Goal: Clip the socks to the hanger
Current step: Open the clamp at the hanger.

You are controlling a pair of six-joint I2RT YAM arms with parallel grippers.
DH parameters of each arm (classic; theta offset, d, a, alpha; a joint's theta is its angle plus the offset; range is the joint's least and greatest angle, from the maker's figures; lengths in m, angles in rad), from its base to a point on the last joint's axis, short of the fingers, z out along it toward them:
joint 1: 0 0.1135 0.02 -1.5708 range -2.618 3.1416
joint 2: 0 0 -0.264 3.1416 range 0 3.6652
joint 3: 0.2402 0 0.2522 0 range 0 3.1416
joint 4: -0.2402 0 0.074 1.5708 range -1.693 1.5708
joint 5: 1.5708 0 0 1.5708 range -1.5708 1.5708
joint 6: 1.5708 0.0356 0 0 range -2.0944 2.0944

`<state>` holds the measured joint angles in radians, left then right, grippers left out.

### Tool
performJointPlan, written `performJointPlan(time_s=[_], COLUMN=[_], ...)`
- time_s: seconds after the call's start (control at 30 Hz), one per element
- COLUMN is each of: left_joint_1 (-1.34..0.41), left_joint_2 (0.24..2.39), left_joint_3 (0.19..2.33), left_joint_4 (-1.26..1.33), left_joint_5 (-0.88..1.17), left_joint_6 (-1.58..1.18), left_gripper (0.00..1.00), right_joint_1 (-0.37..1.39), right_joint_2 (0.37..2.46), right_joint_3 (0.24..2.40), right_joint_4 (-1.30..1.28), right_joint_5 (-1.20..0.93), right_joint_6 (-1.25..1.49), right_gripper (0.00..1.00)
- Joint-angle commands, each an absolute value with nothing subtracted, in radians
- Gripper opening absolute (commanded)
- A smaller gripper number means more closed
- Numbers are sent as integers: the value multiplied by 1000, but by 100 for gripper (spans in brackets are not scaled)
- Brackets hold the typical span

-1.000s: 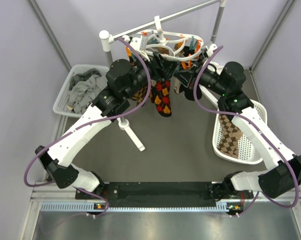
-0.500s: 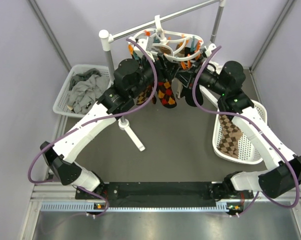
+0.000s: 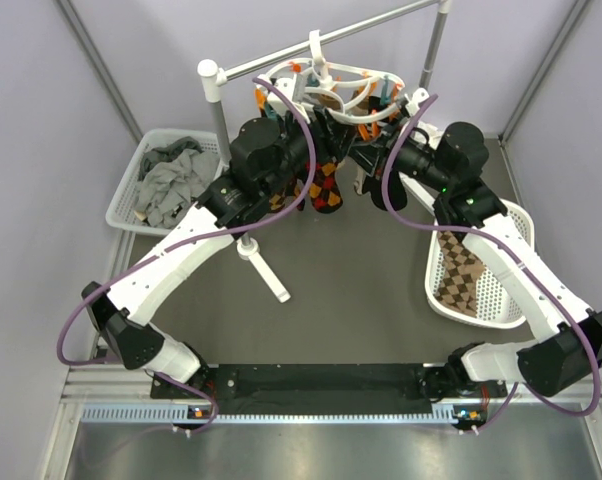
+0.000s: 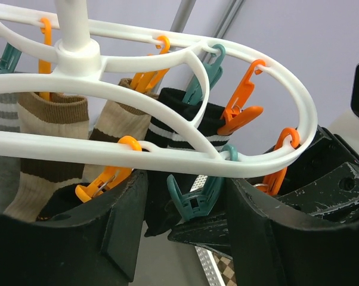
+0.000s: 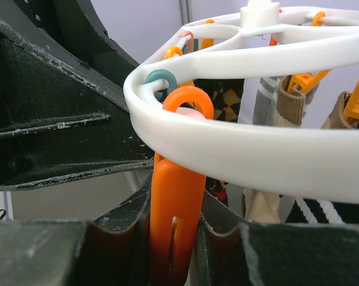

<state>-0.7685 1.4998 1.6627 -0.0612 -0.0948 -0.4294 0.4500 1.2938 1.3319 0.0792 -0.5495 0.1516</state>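
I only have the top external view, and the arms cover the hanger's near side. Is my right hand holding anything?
Observer: Yes. The right hand is shut on an orange clip hanging from the hanger ring.
Operator: And the left hand?
Observer: The left hand is open, with a teal clip hanging between its fingers and a gap on each side.
Operator: What's behind that clip?
Observer: A black striped cuff, pinned by another teal clip.
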Motion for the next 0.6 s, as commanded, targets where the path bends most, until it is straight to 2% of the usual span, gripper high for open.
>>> performJointPlan(time_s=[0.0, 0.2, 0.3, 0.33, 0.4, 0.43, 0.57], left_joint_1=[-770, -770, -770, -770, -770, -770, -770], left_joint_2=[1505, 1514, 1522, 1520, 1519, 1516, 1508], left_joint_3=[1680, 1655, 1652, 1645, 1634, 1628, 1605], left_joint_4=[51, 104, 104, 109, 112, 113, 112], left_joint_5=[-124, -132, -135, -137, -140, -143, -164], left_joint_6=[-443, -454, -451, -446, -439, -430, -402], left_gripper=[56, 45, 34, 31, 24, 22, 14], right_joint_1=[463, 466, 466, 465, 466, 466, 466], right_joint_2=[1287, 1292, 1285, 1281, 1267, 1261, 1218], right_joint_3=[1388, 1390, 1393, 1388, 1385, 1376, 1358], right_joint_4=[78, 60, 37, 16, 3, -38, -133], right_joint_5=[-542, -531, -512, -502, -460, -443, -342], right_joint_6=[117, 107, 100, 97, 97, 97, 95], right_gripper=[0, 0, 6, 16, 29, 41, 56])
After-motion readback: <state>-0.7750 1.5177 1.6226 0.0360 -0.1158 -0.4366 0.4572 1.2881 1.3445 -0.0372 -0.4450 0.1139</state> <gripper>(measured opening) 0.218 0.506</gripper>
